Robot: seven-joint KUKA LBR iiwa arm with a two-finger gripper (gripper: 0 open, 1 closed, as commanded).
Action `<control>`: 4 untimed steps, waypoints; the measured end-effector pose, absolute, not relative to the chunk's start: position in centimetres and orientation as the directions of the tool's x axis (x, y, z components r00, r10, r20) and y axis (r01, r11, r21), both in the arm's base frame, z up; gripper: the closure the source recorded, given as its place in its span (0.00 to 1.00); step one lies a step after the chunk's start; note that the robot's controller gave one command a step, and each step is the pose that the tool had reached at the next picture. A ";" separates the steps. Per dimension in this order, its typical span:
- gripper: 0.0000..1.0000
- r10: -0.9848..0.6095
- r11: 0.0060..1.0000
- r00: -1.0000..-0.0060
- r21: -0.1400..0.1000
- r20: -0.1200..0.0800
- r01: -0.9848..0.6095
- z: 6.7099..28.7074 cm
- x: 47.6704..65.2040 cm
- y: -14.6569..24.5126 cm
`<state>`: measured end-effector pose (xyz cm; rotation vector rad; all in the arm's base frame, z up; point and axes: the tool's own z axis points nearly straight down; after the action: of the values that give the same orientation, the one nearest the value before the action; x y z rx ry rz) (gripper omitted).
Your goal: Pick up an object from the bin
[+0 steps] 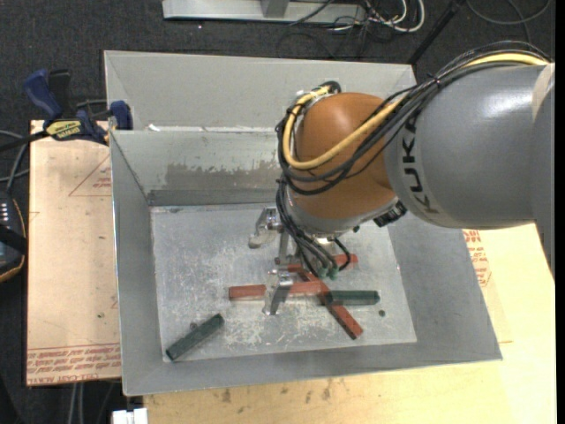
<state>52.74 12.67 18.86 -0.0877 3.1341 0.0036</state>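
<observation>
My gripper [272,261] hangs low over the middle of the bin, below the orange wrist cover. It is open, with one metal finger [263,227] toward the back and the other [278,296] toward the front. The front finger's tip lies over a long red stick [247,292] that rests flat on the bin floor. Nothing sits between the fingers. Just right of it lie a dark green stick [357,299] and a second red stick [347,319], crossing each other.
A dark green bar [195,336] lies alone near the front left corner. The arm and its cables cover the right and back of the bin. Bare floor spreads to the left of the gripper.
</observation>
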 end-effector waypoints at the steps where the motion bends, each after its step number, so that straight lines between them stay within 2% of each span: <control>1: 1.00 -0.130 0.992 -0.992 0.001 -0.001 -0.130 8.7 57.0 11.3; 3: 1.00 -0.131 0.991 -0.991 0.001 0.002 -0.131 8.9 56.9 11.3; 4: 1.00 -0.430 0.903 -0.903 0.001 -0.001 -0.430 13.7 55.4 11.0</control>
<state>55.36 11.04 13.71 -0.6921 3.0636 0.0025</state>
